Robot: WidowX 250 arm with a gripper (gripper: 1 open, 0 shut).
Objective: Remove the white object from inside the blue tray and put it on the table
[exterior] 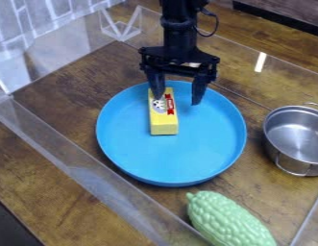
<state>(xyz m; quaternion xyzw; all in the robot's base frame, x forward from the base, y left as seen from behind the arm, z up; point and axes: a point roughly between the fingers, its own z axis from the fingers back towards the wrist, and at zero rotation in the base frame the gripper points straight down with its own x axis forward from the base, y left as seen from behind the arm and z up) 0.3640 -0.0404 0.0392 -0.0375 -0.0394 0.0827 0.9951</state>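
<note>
Nearest the camera, a bumpy green gourd [231,222] lay below the blue tray [187,154] on the wooden table [71,96]. The yellow, label-topped block [162,111] rested inside the tray's upper left. A steel pot [297,140] stood right of the tray. Over the tray's far rim hung the gripper [177,94], jaws wide, empty.

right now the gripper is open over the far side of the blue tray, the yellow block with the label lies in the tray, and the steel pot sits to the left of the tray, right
Not quite: the steel pot sits to the right of the blue tray, not the left, as the camera view shows. The rest holds: the gripper is open over the tray's far side, and the yellow block with the label lies in the tray.
</note>
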